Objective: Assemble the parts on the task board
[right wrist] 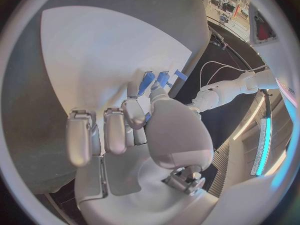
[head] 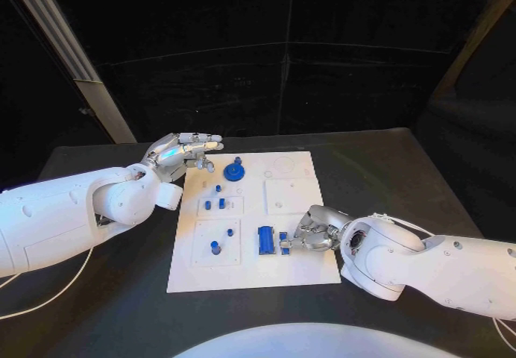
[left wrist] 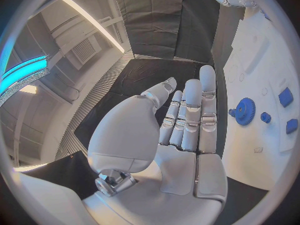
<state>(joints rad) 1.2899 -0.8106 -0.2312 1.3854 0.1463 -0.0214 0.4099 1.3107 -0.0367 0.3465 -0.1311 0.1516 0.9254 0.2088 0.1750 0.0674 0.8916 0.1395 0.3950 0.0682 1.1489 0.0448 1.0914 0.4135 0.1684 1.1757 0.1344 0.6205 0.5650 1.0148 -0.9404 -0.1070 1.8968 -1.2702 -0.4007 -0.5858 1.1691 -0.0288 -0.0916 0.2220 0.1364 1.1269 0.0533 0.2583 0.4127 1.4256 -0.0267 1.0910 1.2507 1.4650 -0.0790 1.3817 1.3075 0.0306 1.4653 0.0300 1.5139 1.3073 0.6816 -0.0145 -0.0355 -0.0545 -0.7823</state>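
Head view: white task board (head: 290, 224) lies mid-table on the black table (head: 408, 171), long axis running near to far.

Left hand (head: 180, 153) sits at the board's far-left corner, fingers extended toward the right over the board edge. In the left wrist view the hand (left wrist: 181, 130) is flat, fingers straight and close together side by side, thumb apart; nothing in it. The blue gear (left wrist: 244, 110) stands on the board just beyond the fingertips, not touched.

Gear (head: 236, 173) is at the board's far-left area, near the left hand. Near of it, small blue parts (head: 213, 201) lie in a loose cluster on the left half of the board. Further toward the near edge, a small blue peg (head: 216, 247) sits in a square recess on the left side.

Right hand (head: 315, 230) rests at the board's right edge, near half. Its fingers reach left onto the board to a small blue block (head: 285, 243); right wrist view shows thumb and one finger (right wrist: 134, 110) closed round blue pieces (right wrist: 153, 80), other fingers curled toward the palm. Whether the block is lifted or only pressed on the board, cannot tell. A larger upright blue block (head: 265, 239) stands just left of it, apart from the fingers.
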